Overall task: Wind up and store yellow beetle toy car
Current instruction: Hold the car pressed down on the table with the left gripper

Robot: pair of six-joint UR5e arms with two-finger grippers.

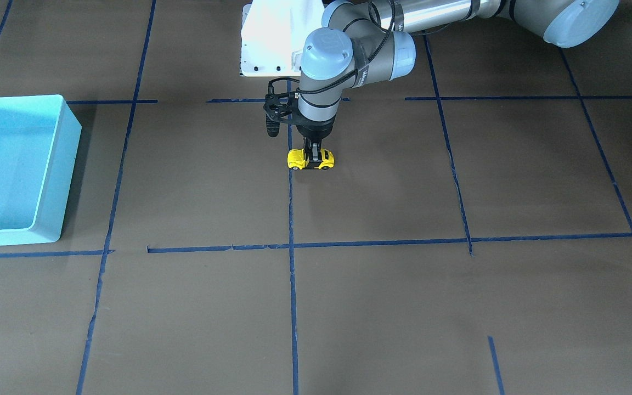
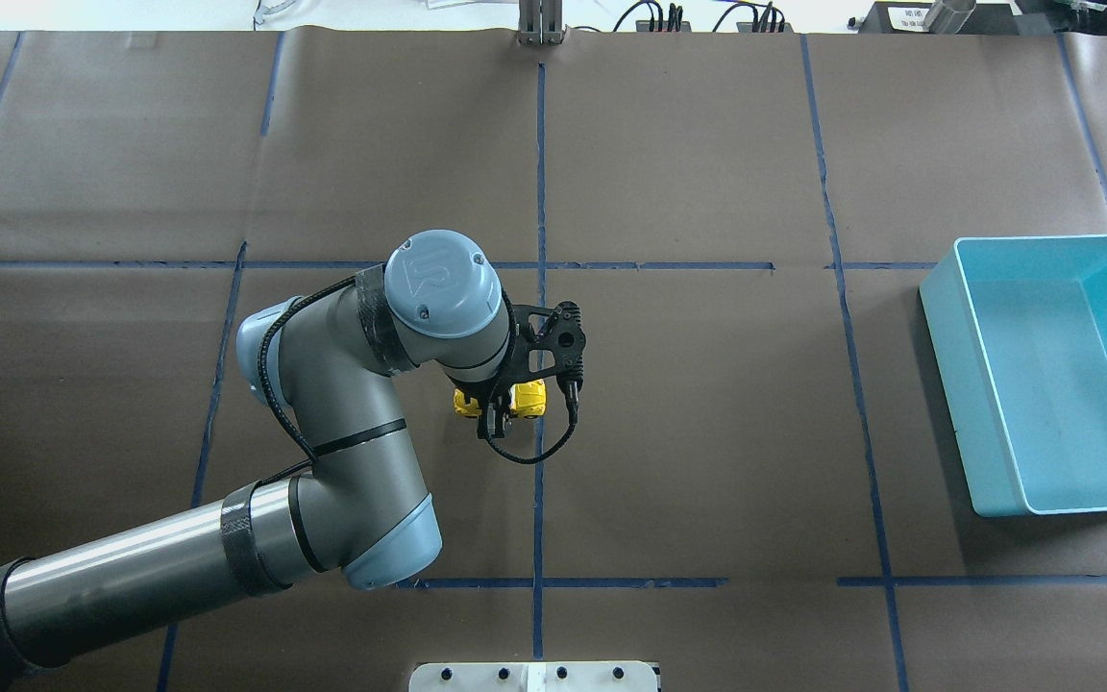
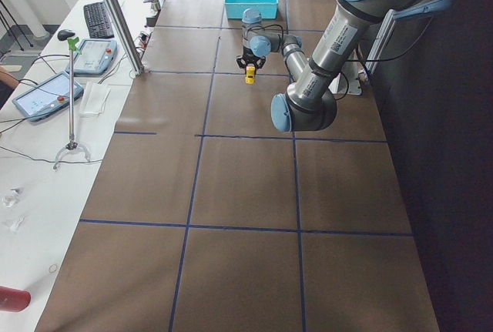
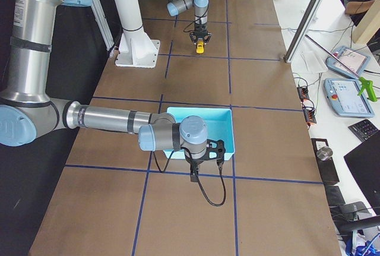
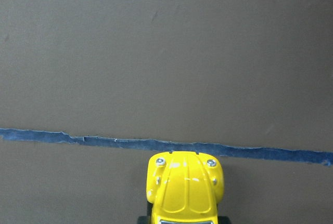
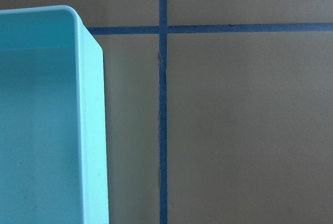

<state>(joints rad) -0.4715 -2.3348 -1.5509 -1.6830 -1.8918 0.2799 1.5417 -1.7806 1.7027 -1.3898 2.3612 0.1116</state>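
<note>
The yellow beetle toy car (image 1: 296,159) is held just above the brown table near the middle blue tape line. My left gripper (image 1: 311,157) points straight down and is shut on the car's middle, one finger on each side. The overhead view shows the car (image 2: 528,399) under the wrist. In the left wrist view the car's yellow hood (image 5: 184,190) is at the bottom edge, just short of a tape line. My right gripper (image 4: 193,175) hangs beside the light blue bin (image 4: 233,132). It shows only in the exterior right view, so I cannot tell whether it is open or shut.
The light blue bin (image 2: 945,377) stands at the table's right end and looks empty; its rim (image 6: 93,130) fills the left of the right wrist view. A white base plate (image 1: 255,55) lies by the robot's side. Blue tape lines grid the table.
</note>
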